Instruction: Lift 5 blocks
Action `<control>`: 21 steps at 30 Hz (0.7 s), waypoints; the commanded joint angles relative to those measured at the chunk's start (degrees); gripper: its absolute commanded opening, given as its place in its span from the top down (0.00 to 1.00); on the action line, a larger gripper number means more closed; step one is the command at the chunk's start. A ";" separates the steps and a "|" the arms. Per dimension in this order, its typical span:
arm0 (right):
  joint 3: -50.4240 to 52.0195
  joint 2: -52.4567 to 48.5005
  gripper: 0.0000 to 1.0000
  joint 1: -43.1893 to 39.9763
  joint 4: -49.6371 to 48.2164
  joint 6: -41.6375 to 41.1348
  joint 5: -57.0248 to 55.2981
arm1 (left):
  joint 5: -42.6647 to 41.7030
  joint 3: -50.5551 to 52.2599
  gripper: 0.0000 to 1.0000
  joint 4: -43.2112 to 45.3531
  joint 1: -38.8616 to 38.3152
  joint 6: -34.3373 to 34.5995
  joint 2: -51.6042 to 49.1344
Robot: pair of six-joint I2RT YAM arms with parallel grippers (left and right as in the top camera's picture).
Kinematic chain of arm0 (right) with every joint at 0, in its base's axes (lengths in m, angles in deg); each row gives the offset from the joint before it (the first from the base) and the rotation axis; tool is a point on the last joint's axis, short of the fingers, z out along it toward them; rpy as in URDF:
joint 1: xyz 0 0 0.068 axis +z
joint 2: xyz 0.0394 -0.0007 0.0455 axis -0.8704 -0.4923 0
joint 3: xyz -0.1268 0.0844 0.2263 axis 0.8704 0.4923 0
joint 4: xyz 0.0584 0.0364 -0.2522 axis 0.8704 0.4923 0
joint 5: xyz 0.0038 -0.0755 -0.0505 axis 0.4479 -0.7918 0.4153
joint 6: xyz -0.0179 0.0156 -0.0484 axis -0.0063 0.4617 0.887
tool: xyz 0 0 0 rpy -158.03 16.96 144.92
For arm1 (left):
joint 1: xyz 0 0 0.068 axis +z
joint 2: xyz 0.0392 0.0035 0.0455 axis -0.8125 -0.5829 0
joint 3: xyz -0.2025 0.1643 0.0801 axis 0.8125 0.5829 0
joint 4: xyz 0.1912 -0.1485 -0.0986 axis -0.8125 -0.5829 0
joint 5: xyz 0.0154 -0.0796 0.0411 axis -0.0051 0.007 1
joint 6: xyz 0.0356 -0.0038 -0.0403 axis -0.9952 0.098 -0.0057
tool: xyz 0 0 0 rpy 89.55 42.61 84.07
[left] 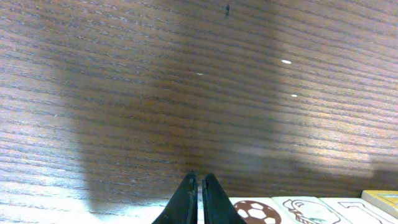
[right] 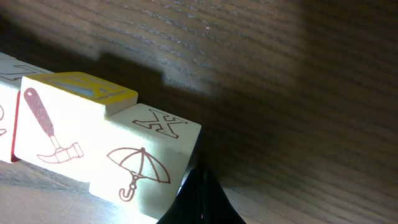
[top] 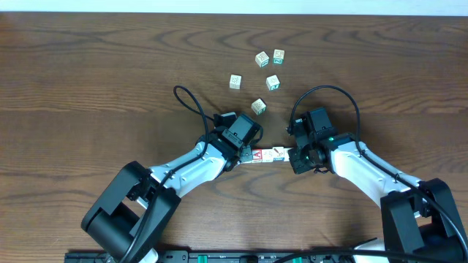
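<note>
A short row of pale wooden blocks [top: 267, 155] lies end to end between my two grippers, one face showing a red "A" [top: 257, 155]. My left gripper [top: 242, 154] is shut and its closed tips [left: 199, 178] touch the row's left end, beside a football-print block [left: 255, 212]. My right gripper [top: 292, 155] is also shut, its tips [right: 198, 173] against the umbrella-print block [right: 146, 163] at the right end. A hammer-print block [right: 55, 127] sits next to that one. Dark shadow falls on the table behind the row; whether the row is off the table I cannot tell.
Several more loose cubes lie scattered farther back on the brown wooden table [top: 88, 80], the nearest [top: 258, 107] just behind the grippers, others at the far cluster [top: 262, 59]. Black cables loop over both arms.
</note>
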 commanded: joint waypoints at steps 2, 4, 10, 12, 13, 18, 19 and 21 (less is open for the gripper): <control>0.24 -1.03 0.99 1.70 -0.76 -0.83 7.41 | -3.43 0.24 0.93 1.46 -1.27 -0.33 -0.76; 0.24 -1.03 0.99 1.70 -0.96 -0.83 7.41 | -3.54 0.24 0.93 1.46 -1.29 -0.66 -0.76; 0.24 -1.03 0.99 1.70 -1.09 -0.81 7.19 | -4.04 0.24 0.92 0.17 -1.27 -5.86 -0.76; 0.24 -1.03 0.99 1.70 -1.09 -0.81 7.19 | -2.38 0.24 0.90 -1.03 -1.22 -5.90 -0.74; 0.24 -1.03 0.99 1.70 -1.09 -0.81 7.19 | -1.64 0.24 0.89 -1.53 -1.22 -5.90 -0.74; 0.24 -1.03 0.99 1.70 -1.09 -0.81 7.19 | -1.62 0.24 0.88 -1.66 -1.25 -5.92 -0.76; 0.24 -1.03 0.99 1.70 -1.09 -0.81 7.19 | -1.64 0.24 0.88 -1.73 -1.25 -5.92 -0.74; 0.24 -1.03 0.99 1.70 -1.07 -0.81 7.19 | -1.62 0.24 0.87 -1.81 -1.25 -5.92 -0.74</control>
